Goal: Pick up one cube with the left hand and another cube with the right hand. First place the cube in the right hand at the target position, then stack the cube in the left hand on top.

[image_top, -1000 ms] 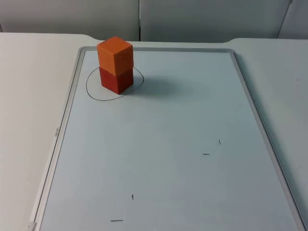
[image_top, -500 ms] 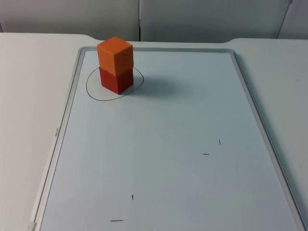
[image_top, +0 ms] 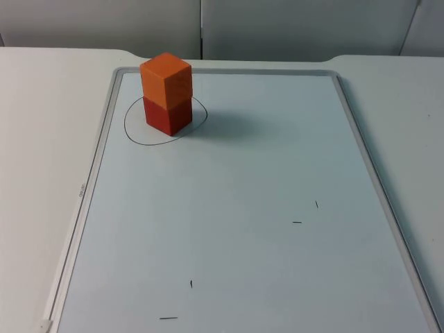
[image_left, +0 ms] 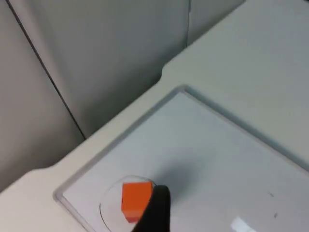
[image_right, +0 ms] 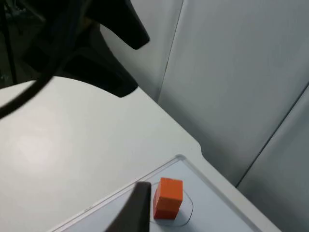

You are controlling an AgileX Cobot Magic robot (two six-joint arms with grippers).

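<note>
Overhead, the top view shows an orange cube (image_top: 166,76) stacked squarely on a red cube (image_top: 168,115), the pair standing inside a hand-drawn black circle (image_top: 132,128) near the far left corner of a whiteboard (image_top: 236,208). The whiteboard has a grey frame and lies flat on the white table (image_top: 41,139); a few short pen marks (image_top: 297,222) are scattered over its nearer half. The grey partition wall (image_top: 291,24) closes off the far edge of the table.

Left wrist view — the left gripper (image_left: 155,212) appears as a single dark fingertip held high above the table, well apart from the stack. Whether its jaws are parted or closed cannot be told; nothing is seen in its hold. The orange cube (image_left: 135,195) sits inside the circle just beside the fingertip's outline.

Right wrist view — the right gripper (image_right: 133,210) likewise shows one dark fingertip, raised well clear of the board; its jaw state cannot be told. The orange cube (image_right: 169,192) rests on the red cube (image_right: 165,211) within the circle. The other black arm (image_right: 87,43) hangs above the table beyond.
</note>
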